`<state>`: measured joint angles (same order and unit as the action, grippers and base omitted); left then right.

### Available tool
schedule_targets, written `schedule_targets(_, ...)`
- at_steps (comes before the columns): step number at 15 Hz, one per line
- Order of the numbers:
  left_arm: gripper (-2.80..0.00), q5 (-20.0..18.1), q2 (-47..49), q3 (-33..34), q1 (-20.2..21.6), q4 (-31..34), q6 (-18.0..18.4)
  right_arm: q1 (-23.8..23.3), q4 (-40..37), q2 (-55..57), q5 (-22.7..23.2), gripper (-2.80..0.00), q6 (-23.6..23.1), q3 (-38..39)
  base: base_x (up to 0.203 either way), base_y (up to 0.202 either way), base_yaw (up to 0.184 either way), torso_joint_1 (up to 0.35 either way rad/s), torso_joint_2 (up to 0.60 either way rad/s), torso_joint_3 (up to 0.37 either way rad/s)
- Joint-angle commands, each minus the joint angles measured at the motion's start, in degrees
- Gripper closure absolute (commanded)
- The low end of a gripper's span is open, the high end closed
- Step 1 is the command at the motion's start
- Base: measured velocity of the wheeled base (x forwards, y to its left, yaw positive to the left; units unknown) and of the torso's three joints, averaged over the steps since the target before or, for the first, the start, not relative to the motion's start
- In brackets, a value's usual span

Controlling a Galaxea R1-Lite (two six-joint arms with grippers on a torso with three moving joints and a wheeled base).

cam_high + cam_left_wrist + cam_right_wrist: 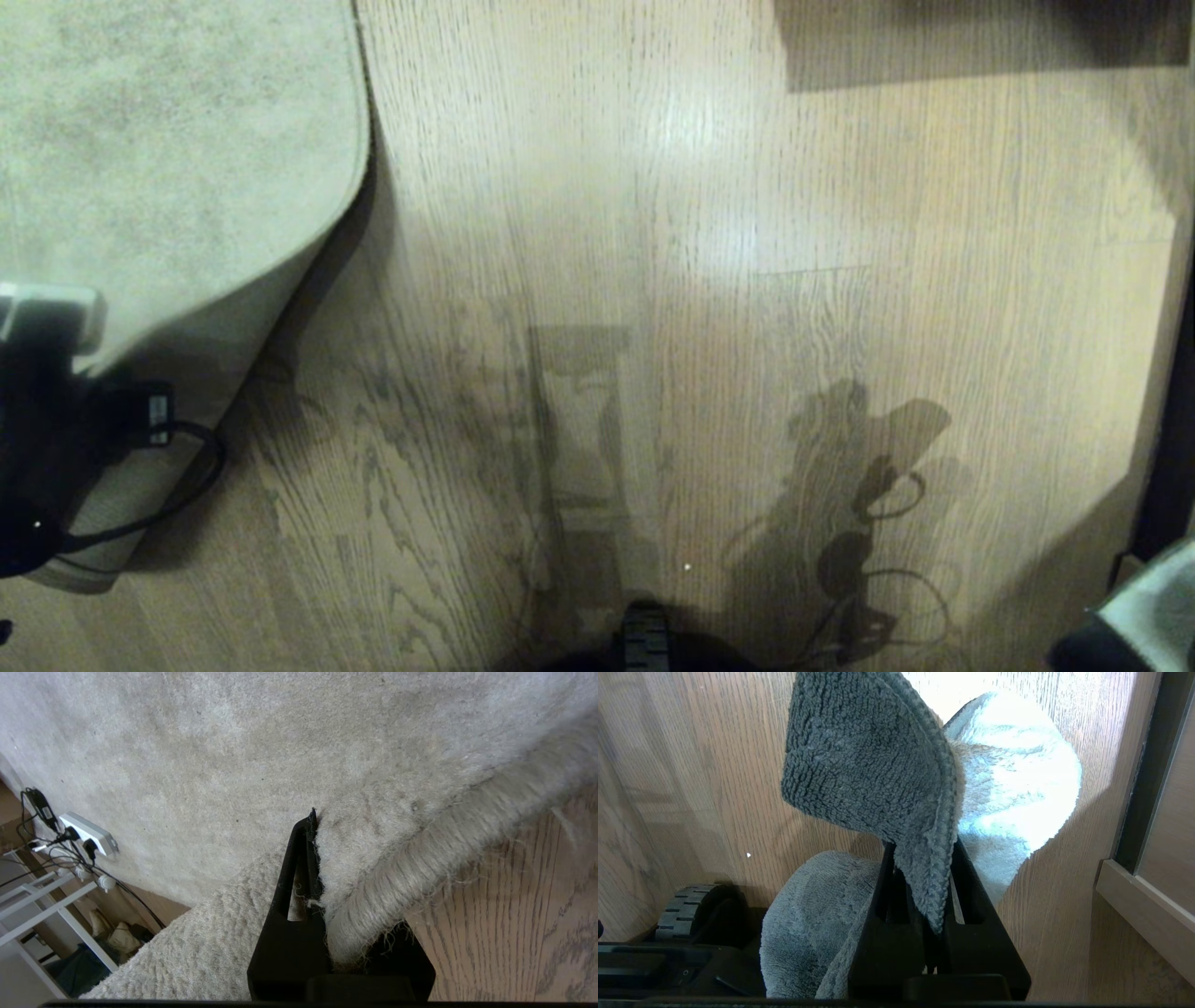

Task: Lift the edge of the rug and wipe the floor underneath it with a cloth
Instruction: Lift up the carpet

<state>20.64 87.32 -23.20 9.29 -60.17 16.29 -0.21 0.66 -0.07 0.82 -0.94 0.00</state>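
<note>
The pale rug [168, 159] lies at the far left on the wood floor [700, 280]. Its near corner is raised off the planks, casting a dark shadow beside it. My left arm [37, 448] is at that corner. My left gripper [320, 830] is shut on the rug edge [420, 858]; one black finger [294, 872] shows and the other is hidden under the pile. The pile faces up beside it. At the lower right, my right gripper [924, 858] is shut on the cloth [868, 760], which is dark grey with a pale blue side [1158, 597].
A white power strip with plugs and cables [88, 833] sits beyond the rug, near a white frame [42, 905]. Dark furniture runs along the right [1167, 448] with a wooden panel [1148, 905]. A dark shadow crosses the top [980, 37]. My base wheel [686, 905] is close by.
</note>
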Motion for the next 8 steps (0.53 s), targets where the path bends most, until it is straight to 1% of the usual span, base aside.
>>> schedule_targets(1,0.00,0.1,-0.1,0.0,0.0,-1.4,0.0,0.0,0.0,0.1,0.0,0.00,0.0,0.0,0.000,0.000,0.000,0.000,0.00,0.000)
schedule_targets(7,0.00,0.2,-0.2,0.1,0.3,-1.9,-0.1,0.0,0.0,0.1,0.1,0.00,0.1,0.0,0.000,0.000,0.000,0.000,0.00,0.000)
schedule_targets(8,0.00,0.2,-0.2,0.1,0.4,-1.9,-0.1,0.0,0.0,0.1,0.0,0.00,0.0,0.0,0.004,0.100,-0.009,0.002,0.00,-0.001)
